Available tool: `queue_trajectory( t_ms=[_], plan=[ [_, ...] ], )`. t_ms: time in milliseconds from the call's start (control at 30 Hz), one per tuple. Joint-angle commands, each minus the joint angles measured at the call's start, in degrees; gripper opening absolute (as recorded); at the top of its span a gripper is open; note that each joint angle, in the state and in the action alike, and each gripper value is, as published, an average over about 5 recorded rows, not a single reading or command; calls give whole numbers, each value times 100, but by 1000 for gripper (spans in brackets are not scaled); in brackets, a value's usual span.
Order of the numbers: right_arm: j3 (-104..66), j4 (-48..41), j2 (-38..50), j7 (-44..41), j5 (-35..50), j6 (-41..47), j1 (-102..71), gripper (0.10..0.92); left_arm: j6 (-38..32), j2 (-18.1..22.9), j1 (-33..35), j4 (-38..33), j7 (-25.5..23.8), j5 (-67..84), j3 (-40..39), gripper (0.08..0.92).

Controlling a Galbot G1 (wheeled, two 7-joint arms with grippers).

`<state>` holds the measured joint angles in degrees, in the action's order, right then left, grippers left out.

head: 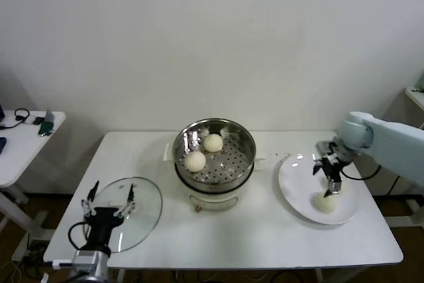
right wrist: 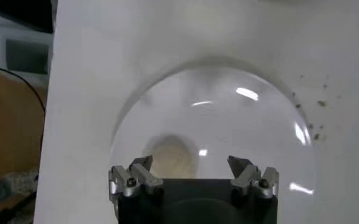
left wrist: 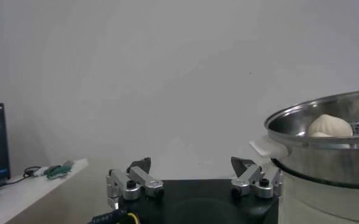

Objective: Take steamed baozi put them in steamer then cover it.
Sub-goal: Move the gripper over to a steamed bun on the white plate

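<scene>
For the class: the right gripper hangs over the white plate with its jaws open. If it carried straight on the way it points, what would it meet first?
Most likely the baozi lying on the white plate: the right gripper points down just above it, open. The right wrist view shows the bun slightly off-centre, so one finger might reach it first.

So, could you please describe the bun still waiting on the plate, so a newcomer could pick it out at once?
Start at the long white table and find the flat round white plate at its right end, right of the shiny steel steamer pot. The small cream-white dough bun lies there alone beneath the open right gripper; the other two buns sit inside the pot.
</scene>
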<state>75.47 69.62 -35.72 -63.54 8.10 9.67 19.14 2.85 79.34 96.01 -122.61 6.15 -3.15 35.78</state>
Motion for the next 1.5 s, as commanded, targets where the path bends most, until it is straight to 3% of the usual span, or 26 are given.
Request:
queue_trajectory(
  t_ms=[33,833,1133,1500],
  plan=[
    [-777,-209,292,-23,-665,-101,-1039,823,-6,25,35,21,-3,-36,-5,823],
    [-1057,-789,-362,-42,-852,-220,-1212,819,-24,84,69,76,-2,-121,-43,823],
    [-1003,-760,-370,-110,-886,-260,-1178,732,-20,109,48,75,-1,-121,-53,823],
    [-591,-545,-387,-143,-686,-638,-411,696,8,134,-1,53,4,-143,-117,823]
  ],
)
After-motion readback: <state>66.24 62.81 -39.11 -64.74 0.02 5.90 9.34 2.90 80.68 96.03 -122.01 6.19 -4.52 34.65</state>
